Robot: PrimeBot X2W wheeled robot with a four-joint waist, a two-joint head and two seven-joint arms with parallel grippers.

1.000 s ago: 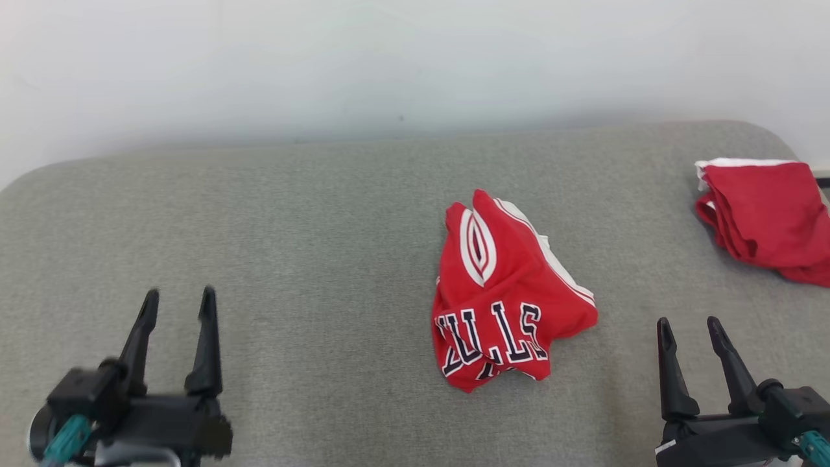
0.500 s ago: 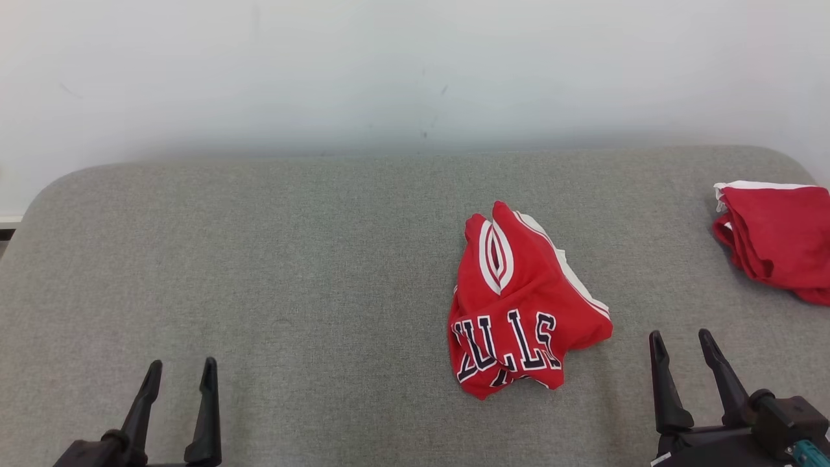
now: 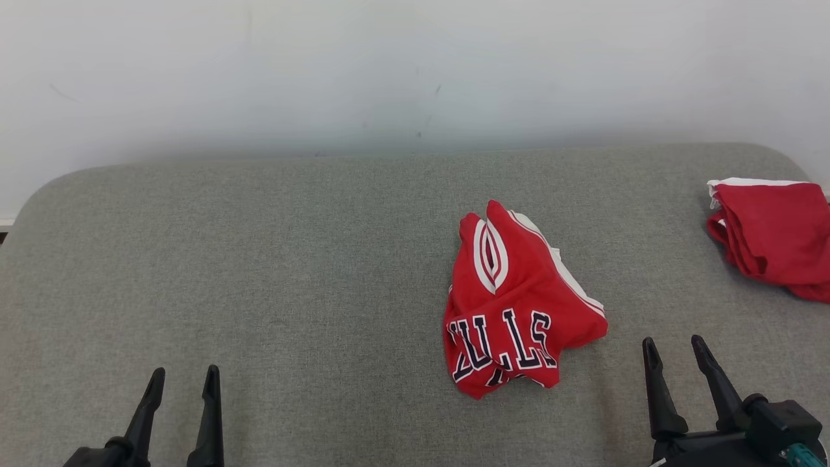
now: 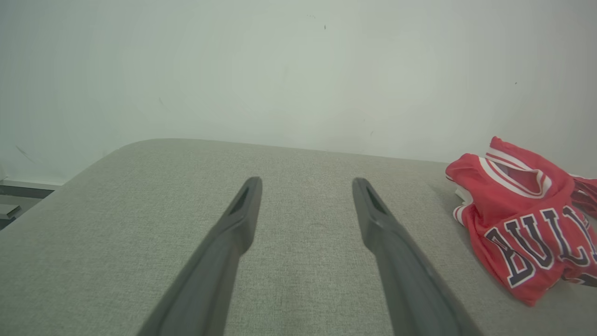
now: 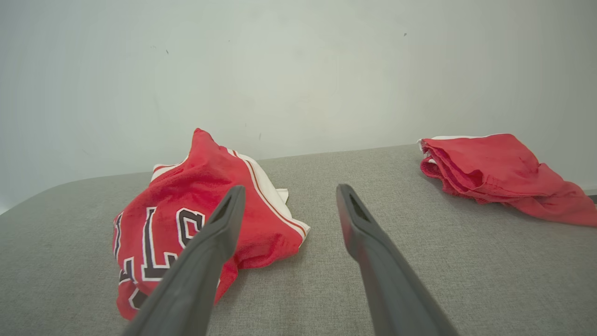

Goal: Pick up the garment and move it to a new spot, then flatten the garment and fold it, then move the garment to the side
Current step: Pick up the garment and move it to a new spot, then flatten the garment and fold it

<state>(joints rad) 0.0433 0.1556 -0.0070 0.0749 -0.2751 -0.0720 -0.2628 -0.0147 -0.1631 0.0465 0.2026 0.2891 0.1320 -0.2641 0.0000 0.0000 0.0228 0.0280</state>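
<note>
A crumpled red jersey, the garment [image 3: 515, 301], lies bunched on the grey padded surface [image 3: 292, 259], right of centre, with dark-and-white lettering and white trim. It also shows at the right of the left wrist view [image 4: 522, 219] and at the left of the right wrist view [image 5: 200, 214]. My left gripper [image 3: 183, 374] hovers open at the lower left, far from the garment, nothing between its fingers. My right gripper [image 3: 672, 342] is open at the lower right, just right of the garment and apart from it.
A second red garment [image 3: 771, 237], folded with a white edge, lies at the far right edge of the surface, seen too in the right wrist view [image 5: 499, 175]. A pale wall [image 3: 415, 65] runs behind. The grey surface has rounded back corners.
The camera has shifted, so the whole scene sits lower and a little to the right. Both grippers have dropped lower in the head view. The garment lies unchanged.
</note>
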